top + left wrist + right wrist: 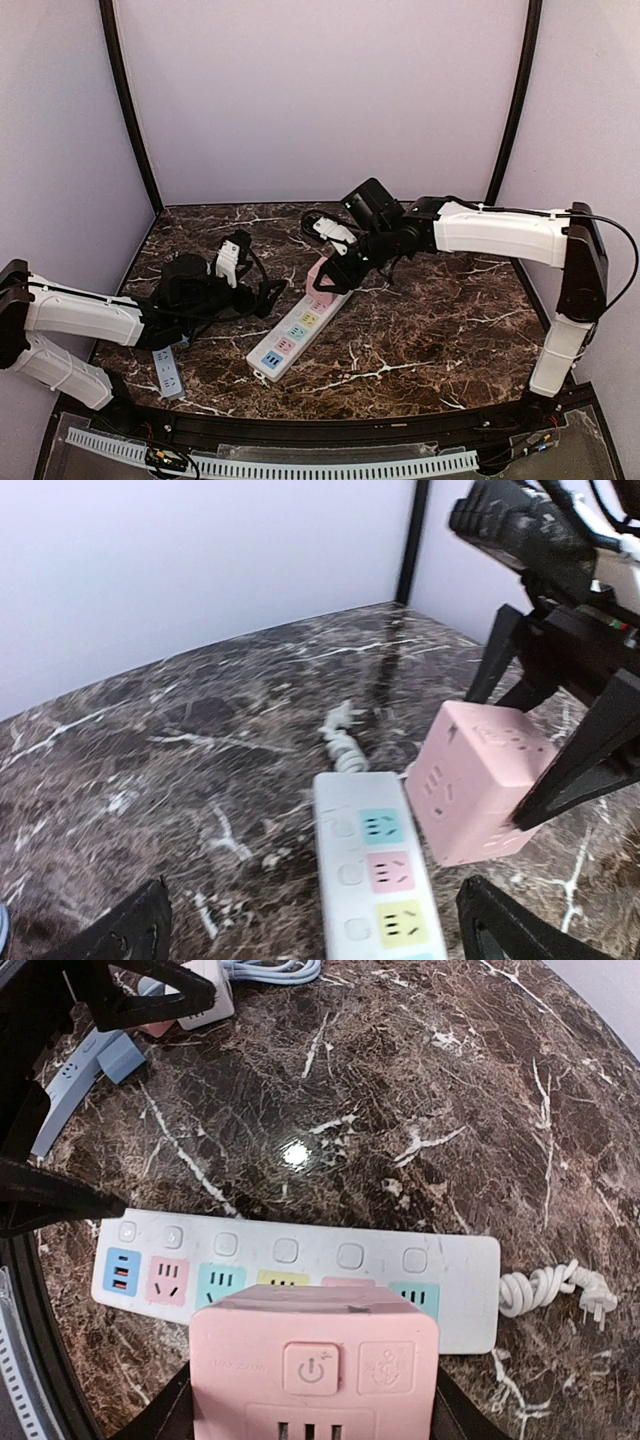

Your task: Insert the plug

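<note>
Two grippers meet near the middle of the table (430, 330) in the top view: the left gripper (268, 297) hovers well above the table, left of the strip's far end, while the right gripper (335, 272) reaches in from the right and clamps the cube (322, 278) at the strip's far end. A second, bluish strip (168, 372) lies near the left edge, beside the left arm; the right half of the table is bare marble. From the left wrist, the left gripper (320, 930) has its fingers (130, 930) spread wide with nothing between them, the strip (368, 880) running between them. The cube (478, 780) is tilted at the strip's far right corner, pinched by black fingers; whether its prongs are in a socket cannot be told. A coiled cord (340, 742) lies just past the strip. From the right wrist, the right gripper (315, 1410) grips the cube (315, 1365) on both sides, over the strip's (300, 1258) pink socket. The cord (550, 1290) trails right, with open marble beyond.
</note>
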Robot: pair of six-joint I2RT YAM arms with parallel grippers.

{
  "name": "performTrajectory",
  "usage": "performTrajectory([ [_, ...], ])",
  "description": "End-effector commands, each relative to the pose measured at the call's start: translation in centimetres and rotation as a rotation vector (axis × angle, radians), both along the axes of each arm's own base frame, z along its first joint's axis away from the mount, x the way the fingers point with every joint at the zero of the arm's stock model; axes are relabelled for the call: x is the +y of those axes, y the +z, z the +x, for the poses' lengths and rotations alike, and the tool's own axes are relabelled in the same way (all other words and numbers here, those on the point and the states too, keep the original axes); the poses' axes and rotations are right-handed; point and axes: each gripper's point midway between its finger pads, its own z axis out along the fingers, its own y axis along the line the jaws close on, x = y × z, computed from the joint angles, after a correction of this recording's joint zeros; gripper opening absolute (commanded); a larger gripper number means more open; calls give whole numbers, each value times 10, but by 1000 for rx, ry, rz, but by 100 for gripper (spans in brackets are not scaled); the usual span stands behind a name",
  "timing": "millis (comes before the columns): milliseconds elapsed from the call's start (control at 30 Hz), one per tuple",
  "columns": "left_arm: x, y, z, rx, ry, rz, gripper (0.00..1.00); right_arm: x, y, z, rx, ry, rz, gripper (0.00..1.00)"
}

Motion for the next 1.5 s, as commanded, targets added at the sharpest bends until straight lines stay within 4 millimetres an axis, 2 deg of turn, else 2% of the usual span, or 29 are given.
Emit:
performTrajectory([
  [0, 47, -15, 22, 37, 301, -71, 99, 13, 12, 32, -53, 35, 36, 2],
  [233, 73, -15, 26, 6, 420, -31, 99, 23, -15, 52, -47, 43, -24, 0],
  [467, 88, -24, 32, 13, 477, -19, 99, 15, -39, 66, -43, -22, -87, 0],
  [667, 92, -23, 32, 9, 490, -23, 99, 1, -46, 74, -33, -89, -93, 0],
  [900, 91, -24, 31, 13, 480, -28, 99, -4, -57, 74, -4, -113, -78, 0],
  [1100, 90, -24, 31, 13, 476, -31, 99, -9, -58, 77, -1, -137, -73, 0],
  [1300, 90, -25, 31, 13, 476, -30, 99, -7, -61, 67, 45, -118, -52, 0],
  [1467, 90, -24, 31, 13, 472, -32, 99, -12, -54, 63, 47, -133, -42, 0],
])
